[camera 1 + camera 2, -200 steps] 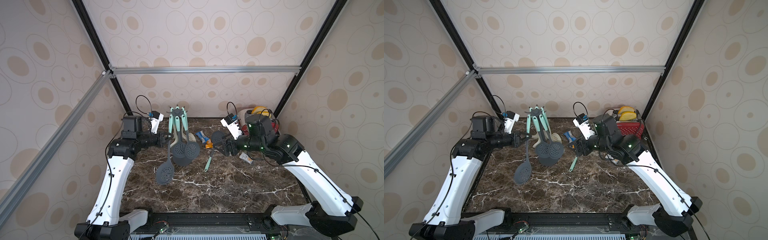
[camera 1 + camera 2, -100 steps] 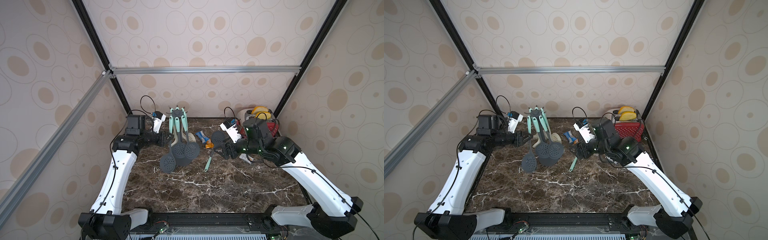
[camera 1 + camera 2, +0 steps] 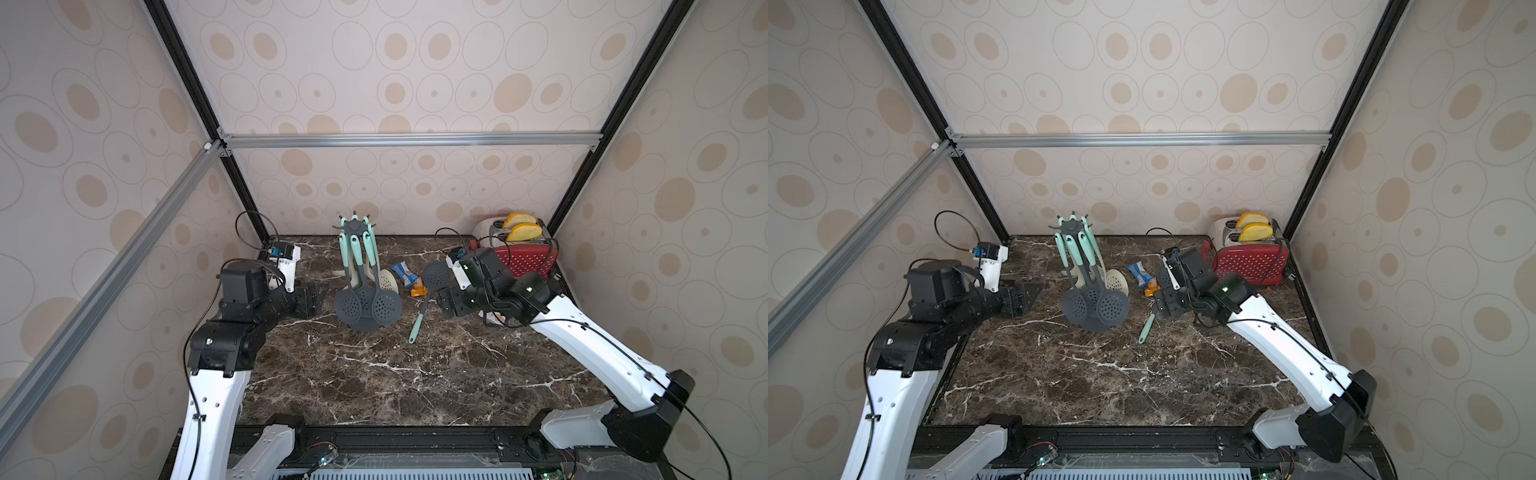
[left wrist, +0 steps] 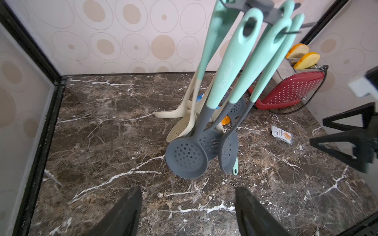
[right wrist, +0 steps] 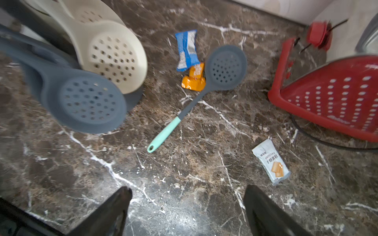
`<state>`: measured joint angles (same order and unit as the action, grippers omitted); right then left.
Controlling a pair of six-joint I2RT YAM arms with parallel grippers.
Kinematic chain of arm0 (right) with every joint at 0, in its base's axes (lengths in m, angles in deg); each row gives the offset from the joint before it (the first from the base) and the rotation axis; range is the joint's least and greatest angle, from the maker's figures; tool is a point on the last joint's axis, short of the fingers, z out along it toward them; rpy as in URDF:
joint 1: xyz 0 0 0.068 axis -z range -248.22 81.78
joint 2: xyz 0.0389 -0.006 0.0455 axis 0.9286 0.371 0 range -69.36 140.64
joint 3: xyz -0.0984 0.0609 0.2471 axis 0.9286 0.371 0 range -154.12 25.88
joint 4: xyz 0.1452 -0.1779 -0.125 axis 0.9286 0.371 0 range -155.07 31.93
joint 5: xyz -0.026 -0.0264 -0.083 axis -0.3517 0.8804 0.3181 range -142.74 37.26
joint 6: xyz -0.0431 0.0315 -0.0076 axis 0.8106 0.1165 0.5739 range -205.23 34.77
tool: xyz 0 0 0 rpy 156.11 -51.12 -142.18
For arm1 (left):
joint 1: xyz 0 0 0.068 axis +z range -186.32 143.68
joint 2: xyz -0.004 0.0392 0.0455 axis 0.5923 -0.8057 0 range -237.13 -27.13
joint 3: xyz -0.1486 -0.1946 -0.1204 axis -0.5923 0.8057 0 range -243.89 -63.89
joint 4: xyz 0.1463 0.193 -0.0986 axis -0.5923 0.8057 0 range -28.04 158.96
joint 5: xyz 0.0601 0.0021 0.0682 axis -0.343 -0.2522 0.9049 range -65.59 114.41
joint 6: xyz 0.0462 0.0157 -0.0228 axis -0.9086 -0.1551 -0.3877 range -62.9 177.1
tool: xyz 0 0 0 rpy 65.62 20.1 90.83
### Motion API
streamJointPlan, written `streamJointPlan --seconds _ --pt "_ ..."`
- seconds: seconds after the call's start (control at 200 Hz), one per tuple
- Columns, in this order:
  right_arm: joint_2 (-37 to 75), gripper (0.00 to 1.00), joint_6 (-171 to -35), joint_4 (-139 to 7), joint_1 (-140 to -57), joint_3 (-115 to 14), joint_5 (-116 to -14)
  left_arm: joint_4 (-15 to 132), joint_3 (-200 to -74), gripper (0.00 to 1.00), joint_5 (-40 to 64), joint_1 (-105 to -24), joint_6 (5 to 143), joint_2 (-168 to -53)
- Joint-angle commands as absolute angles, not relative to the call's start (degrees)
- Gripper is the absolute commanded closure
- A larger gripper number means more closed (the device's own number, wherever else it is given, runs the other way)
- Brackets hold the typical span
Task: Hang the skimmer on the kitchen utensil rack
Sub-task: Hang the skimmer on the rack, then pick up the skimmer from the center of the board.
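Three grey mint-handled hung skimmers (image 3: 386, 308) are dangling from the dark grey star-crowned kitchen utensil rack (image 3: 355, 226). One loose skimmer (image 3: 424, 305) is lying unhung on the brown marble desk (image 3: 415, 374). The left hand (image 3: 315, 296) and right hand (image 3: 446, 301) are gaping wide, empty.

Dark marble tabletop (image 3: 395, 374), kitchen utensil rack (image 3: 354, 226) upright near back, skimmer (image 5: 184, 110) lying flat, three snack packets (image 5: 187, 51), red toaster (image 3: 1250, 262).

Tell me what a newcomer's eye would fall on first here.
The kitchen utensil rack at the back middle of the marble table, hung with mint-handled grey skimmers. Next, the red toaster in the far right corner, and one loose skimmer lying flat between them.
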<state>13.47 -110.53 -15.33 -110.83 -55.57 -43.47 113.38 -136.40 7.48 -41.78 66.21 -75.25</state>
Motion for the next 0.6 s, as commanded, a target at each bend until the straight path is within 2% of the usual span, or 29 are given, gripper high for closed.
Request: streamJointPlan --seconds 0.0,0.1,0.285,0.471,0.596 --pt "19.1 0.15 -115.9 -15.7 -108.2 -54.7 -43.9 116.7 -133.0 0.26 14.5 -47.1 68.4 -72.2" --pt "25.7 0.21 -119.8 -15.9 -107.2 -56.7 -44.4 115.5 -128.6 0.27 18.9 -54.7 70.2 -69.4" --pt "37.1 0.27 -124.3 -17.4 -107.2 -61.7 -46.4 111.9 -121.2 0.27 24.9 -65.7 73.0 -65.1" --pt "47.0 0.3 -126.3 -17.8 -107.2 -67.8 -48.0 109.4 -118.0 0.27 26.4 -71.8 74.0 -64.4" --pt "52.4 0.31 -125.9 -15.8 -107.2 -72.7 -47.7 108.7 -117.8 0.28 25.9 -72.6 74.0 -64.9"
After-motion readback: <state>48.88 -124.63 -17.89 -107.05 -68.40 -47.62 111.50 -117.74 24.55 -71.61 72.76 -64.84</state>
